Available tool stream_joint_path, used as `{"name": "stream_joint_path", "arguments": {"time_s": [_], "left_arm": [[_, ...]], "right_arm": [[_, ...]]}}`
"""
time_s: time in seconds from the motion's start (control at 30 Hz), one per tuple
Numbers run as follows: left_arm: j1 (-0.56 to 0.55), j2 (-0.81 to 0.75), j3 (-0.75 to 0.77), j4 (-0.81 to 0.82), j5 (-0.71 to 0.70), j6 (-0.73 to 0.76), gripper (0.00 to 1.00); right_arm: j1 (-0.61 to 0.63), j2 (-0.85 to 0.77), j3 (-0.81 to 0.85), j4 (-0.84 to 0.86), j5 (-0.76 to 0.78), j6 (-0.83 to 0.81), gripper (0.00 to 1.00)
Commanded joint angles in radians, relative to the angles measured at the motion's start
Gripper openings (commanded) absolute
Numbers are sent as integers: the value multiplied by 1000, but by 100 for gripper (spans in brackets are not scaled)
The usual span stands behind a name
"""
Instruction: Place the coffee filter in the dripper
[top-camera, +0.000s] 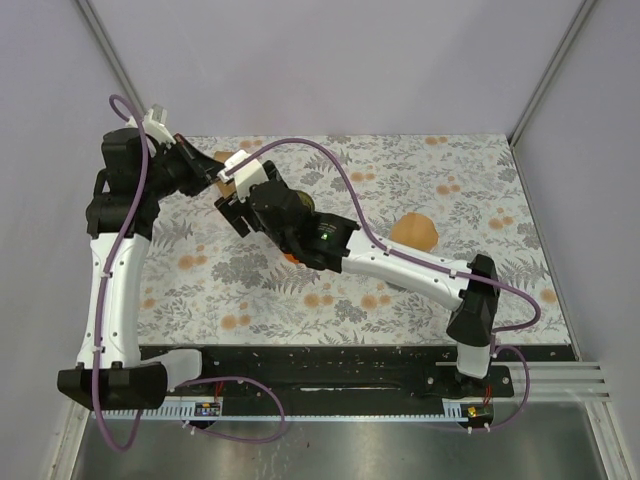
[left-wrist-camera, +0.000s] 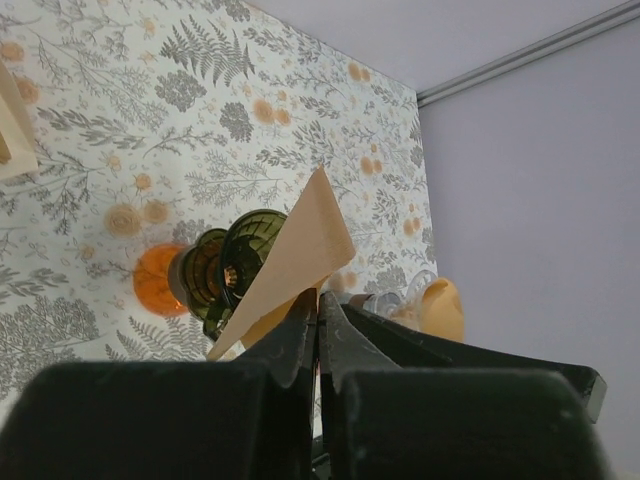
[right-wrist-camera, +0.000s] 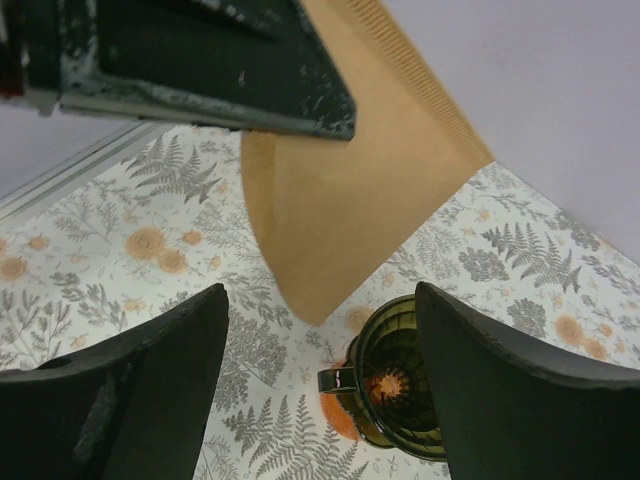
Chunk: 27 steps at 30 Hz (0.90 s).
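Note:
A brown paper coffee filter (left-wrist-camera: 300, 255) is pinched by its edge in my left gripper (left-wrist-camera: 318, 297), which is shut on it and holds it in the air. The filter also shows in the right wrist view (right-wrist-camera: 350, 200) and the top view (top-camera: 228, 168). The dark green dripper (right-wrist-camera: 400, 385) stands upright on an orange coaster (right-wrist-camera: 340, 415), below and a little beyond the filter's tip; the left wrist view shows it too (left-wrist-camera: 235, 265). My right gripper (right-wrist-camera: 318, 300) is open and empty, hovering above the dripper close to the filter. In the top view the right arm hides part of the dripper.
An orange-brown round object (top-camera: 415, 232) lies on the floral table mat (top-camera: 480, 190) to the right of centre. The right arm (top-camera: 400, 265) stretches diagonally across the middle. Grey walls enclose the back and sides.

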Motion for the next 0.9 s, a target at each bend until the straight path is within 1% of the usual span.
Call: {"name": "stream_joint_path", "arguments": {"time_s": [0.0, 0.13, 0.3, 0.4, 0.47, 0.53, 0.57, 0.7, 0.77, 0.87], "left_arm": [[1, -46, -2, -1, 30, -71, 0], [0, -61, -5, -18, 11, -93, 0], [0, -75, -11, -23, 22, -119, 0], [-2, -82, -17, -23, 33, -122, 0], [-3, -85, -22, -24, 39, -123, 0], [-2, -84, -26, -26, 39, -125, 0], [-2, -82, -29, -24, 36, -125, 0], [0, -75, -33, -15, 25, -131, 0], [-2, -75, -33, -9, 28, -136, 0], [0, -69, -40, -9, 54, -142, 0]], "right_arm": [[21, 8, 48, 122, 180, -56, 81], [28, 37, 80, 127, 269, -93, 71], [33, 65, 102, 131, 268, -100, 69], [44, 86, 109, 163, 320, -151, 62], [50, 100, 111, 199, 343, -212, 60], [65, 115, 109, 228, 349, -292, 60], [74, 128, 105, 280, 352, -330, 62], [111, 177, 112, 384, 439, -494, 75], [117, 194, 125, 423, 484, -545, 75], [119, 200, 111, 513, 530, -608, 68]]}}
